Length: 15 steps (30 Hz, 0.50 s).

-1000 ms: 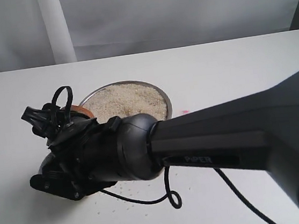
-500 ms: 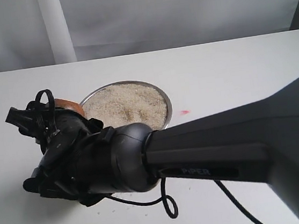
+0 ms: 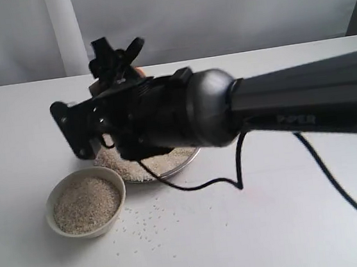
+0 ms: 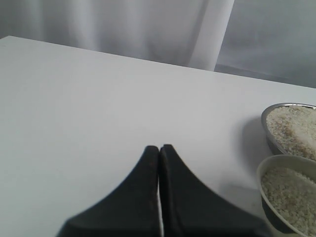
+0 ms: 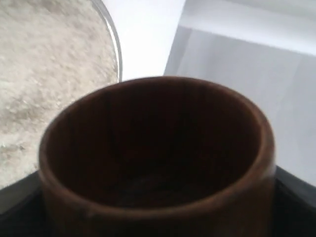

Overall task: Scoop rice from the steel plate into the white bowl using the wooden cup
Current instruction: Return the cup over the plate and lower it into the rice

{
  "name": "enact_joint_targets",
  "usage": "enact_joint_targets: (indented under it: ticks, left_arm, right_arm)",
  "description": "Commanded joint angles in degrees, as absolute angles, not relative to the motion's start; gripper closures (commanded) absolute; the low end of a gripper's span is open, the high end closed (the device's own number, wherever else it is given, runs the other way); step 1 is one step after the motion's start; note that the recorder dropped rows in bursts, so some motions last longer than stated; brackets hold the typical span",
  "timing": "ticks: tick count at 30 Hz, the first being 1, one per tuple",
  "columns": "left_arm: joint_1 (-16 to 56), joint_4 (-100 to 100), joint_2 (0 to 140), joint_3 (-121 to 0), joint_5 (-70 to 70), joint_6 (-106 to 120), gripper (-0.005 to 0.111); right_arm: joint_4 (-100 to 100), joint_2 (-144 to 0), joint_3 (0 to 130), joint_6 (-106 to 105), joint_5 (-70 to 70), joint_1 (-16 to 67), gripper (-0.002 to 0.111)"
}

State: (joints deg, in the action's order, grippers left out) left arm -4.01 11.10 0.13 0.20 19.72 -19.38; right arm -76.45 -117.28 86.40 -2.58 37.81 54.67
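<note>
**Exterior view.** White table [image 3: 305, 222]. Small cream-white ceramic bowl [image 3: 52, 201] near the front left corner, well filled with off-white raw rice [image 3: 87, 205]. Wide shiny steel plate [image 3: 191, 156] just behind it, mid-table, mostly hidden by the dark right arm. Right gripper [image 3: 117, 62] hangs above the plate's far side. Loose grains [image 3: 144, 231] lie before the bowl.

**Left wrist view.** Left gripper [image 4: 159, 150] pressed closed, holding nothing, hovering over bare table apart from both dishes.

**Right wrist view.** Reddish-brown polished wooden cup [image 5: 153, 158] clamped between the right fingers, its inside dark and empty, rice heap beyond.

**Hazards, judged.** The bowl looks near capacity, so another pour may overflow it. A steep dip could push grains over the plate rim.
</note>
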Motion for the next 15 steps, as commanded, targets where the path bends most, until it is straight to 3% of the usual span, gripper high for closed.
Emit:
enact_joint_targets:
  ticks: [1,15]
  left_arm:
    - [-4.0,11.3,0.0,0.0,19.3,-19.5,0.107]
    - [-4.0,11.3,0.0,0.0,19.3,-19.5,0.107]
  right_arm:
    - [-75.2,-115.5,86.8,-1.2,37.4,50.3,0.108]
    - [-77.9,-126.6,97.7,-15.5,33.6,42.1,0.108]
